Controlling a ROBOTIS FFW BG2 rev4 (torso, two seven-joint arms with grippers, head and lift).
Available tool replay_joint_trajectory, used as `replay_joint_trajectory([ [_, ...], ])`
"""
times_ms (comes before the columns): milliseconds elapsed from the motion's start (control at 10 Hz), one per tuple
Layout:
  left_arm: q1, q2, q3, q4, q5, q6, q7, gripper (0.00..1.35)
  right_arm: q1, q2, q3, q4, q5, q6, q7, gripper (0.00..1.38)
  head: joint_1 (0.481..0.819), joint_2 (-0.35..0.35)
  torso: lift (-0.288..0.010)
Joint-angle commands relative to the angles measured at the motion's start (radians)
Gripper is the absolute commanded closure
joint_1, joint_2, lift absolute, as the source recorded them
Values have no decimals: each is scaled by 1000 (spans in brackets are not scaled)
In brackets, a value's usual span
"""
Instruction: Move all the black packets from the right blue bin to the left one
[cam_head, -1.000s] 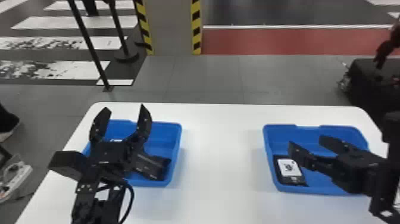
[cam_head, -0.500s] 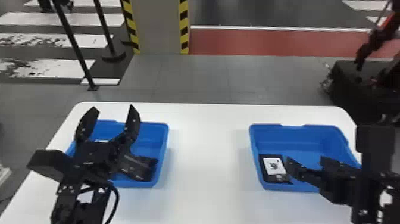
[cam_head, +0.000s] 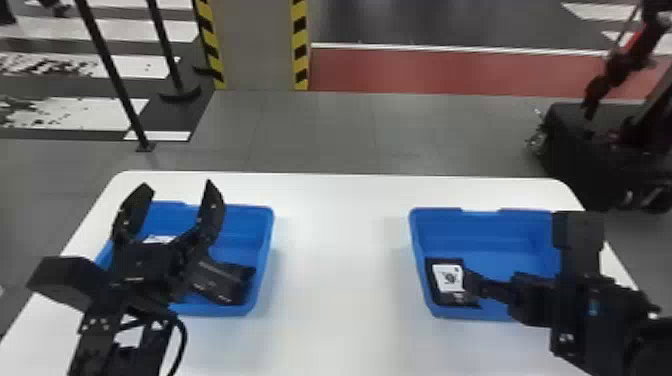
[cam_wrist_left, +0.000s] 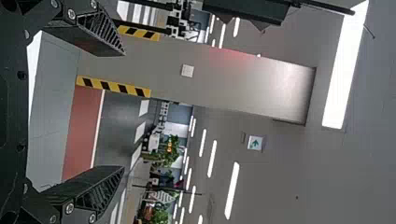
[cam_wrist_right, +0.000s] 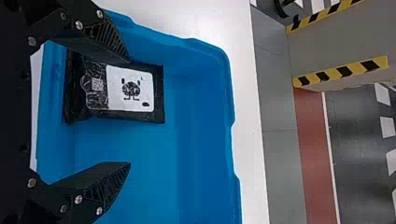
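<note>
Your right tool (cam_wrist_right: 130, 113) gaped over the right blue bin (cam_wrist_right: 205, 45), your left tool (cam_head: 177, 185) likewise spread. The black packet (cam_wrist_right: 140, 88) lay near that bin's near left corner; an off-centre close risked shoving it wallward. Beyond the white counter (cam_head: 340, 280) rose a stripe-edged pillar (cam_head: 257, 45).

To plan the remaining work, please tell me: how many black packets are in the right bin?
1: the packet, in the bin's near left corner. The right gripper covers part; some may be hidden.

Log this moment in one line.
right claw: open, by packet, no grip | right bin: one packet seen | left claw: open, raised | left bin: at least one black packet
</note>
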Motion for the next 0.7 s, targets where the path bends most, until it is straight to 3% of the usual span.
replay_joint_trajectory([
  [0,7,-3,11,0,1,-8,-2,168,-16,7,6,34,0,0,-13,260,695,-11,-110],
  [600,11,-3,15,0,5,-3,-2,168,-83,18,35,189,-3,-20,-23,266,695,7,-110],
])
